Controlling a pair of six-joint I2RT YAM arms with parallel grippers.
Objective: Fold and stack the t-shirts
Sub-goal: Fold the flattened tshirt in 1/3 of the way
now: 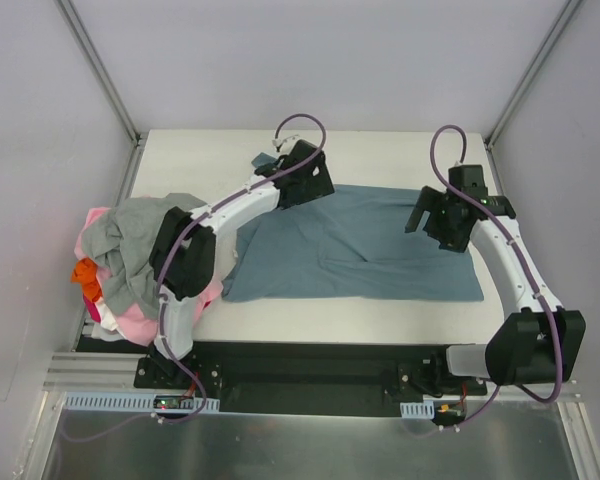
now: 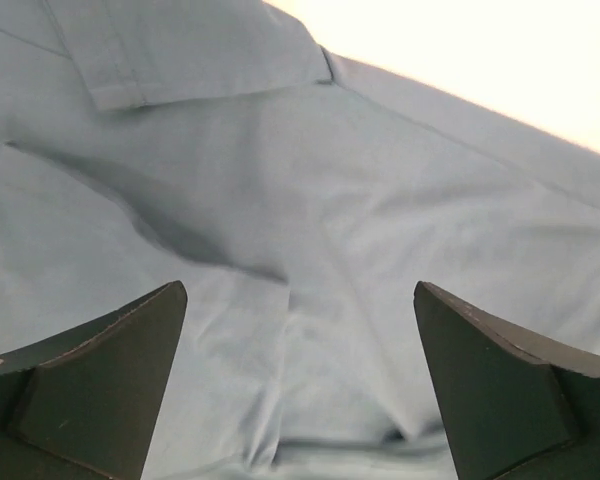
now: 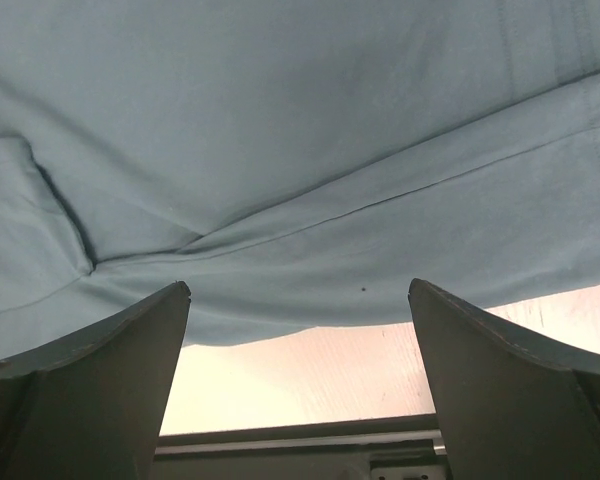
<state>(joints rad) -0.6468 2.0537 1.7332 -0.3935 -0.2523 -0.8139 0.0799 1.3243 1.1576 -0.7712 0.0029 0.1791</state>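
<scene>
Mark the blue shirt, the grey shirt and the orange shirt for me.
blue shirt (image 1: 380, 255), top view, flat middle of its body.
grey shirt (image 1: 130, 235), top view, its crumpled middle.
orange shirt (image 1: 85, 272), top view, the small patch showing at the far left.

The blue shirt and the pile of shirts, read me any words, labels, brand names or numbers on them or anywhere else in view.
No text can be read.
The blue shirt is plain cloth in all three views, with no print or tag showing.
The pile of shirts shows no lettering.
The small coloured parts on the near rail are too small to tell.
</scene>
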